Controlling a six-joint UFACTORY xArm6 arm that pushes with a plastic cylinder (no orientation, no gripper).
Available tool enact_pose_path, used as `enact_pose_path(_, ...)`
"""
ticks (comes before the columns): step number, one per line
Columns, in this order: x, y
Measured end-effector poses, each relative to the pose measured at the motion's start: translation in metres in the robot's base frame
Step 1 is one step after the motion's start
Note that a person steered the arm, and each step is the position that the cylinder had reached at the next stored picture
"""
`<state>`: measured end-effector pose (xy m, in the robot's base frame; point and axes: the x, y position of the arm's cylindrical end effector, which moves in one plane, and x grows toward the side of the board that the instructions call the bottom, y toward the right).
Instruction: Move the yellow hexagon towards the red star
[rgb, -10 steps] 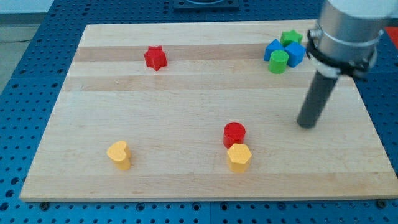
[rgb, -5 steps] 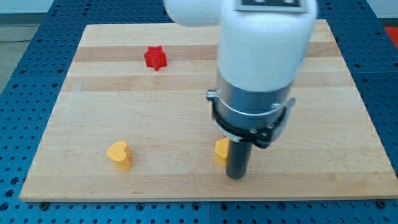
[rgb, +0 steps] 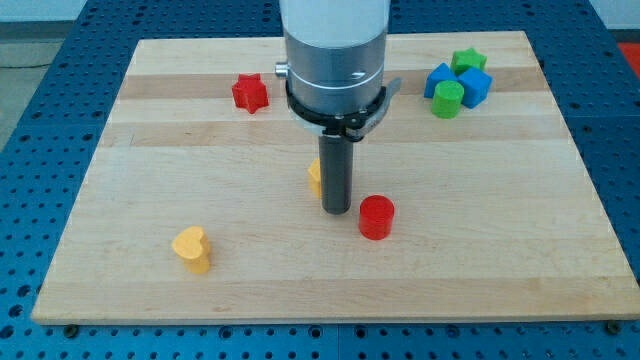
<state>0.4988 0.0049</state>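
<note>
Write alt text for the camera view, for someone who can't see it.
My tip presses the yellow hexagon block from its right near the wooden board's centre, red cylinder block just right. Red star block sits upper left, yellow heart block lower left.

My tip (rgb: 337, 210) touching yellow hexagon (rgb: 315, 177) right side.

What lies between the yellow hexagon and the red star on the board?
Only bare wood, in the camera view. The yellow hexagon peeks out left of my tip; the red star sits up-left, with no block between them.
</note>
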Motion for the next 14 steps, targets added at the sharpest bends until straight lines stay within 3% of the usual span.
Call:
enact_pose_path(5, -0.091, -0.053)
enact_pose_path(7, -0.08, -0.07)
enact_pose_path(9, -0.099, -0.085)
enact_pose_path(14, -0.095, -0.06)
